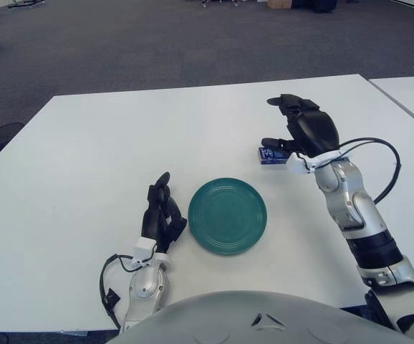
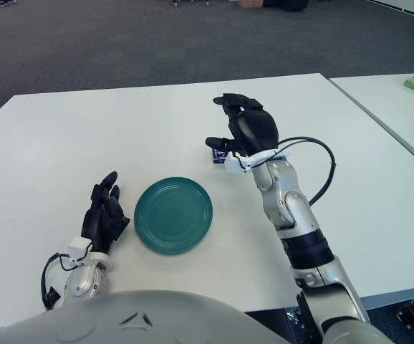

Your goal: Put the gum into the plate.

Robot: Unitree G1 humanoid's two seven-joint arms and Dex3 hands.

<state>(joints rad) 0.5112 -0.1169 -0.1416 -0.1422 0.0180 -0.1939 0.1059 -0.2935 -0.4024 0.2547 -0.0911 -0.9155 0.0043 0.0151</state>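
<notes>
Gum: the small blue pack of gum [image 1: 271, 154] lies flat on the white table [image 1: 85, 165], to the far right of the plate and apart from it — not yet lifted, as far as the views show.
Plate: the green plate [image 1: 227, 216] sits near the table's near edge, between the two hands, with nothing in it.
Progress: nothing delivered so far; the grasp, the carry to the left and nearer, and the release over the plate all appear to remain.
Right hand: the right hand [image 1: 301, 130] hangs over the pack's right end and hides part of it; its fingers [image 1: 273, 143] are spread and curved downward, one reaching across the pack — whether any touches it I cannot tell, and nothing is gripped.
Left hand: the left hand [image 1: 161, 216] shows just left of the plate, fingers loosely extended, holding nothing.
</notes>
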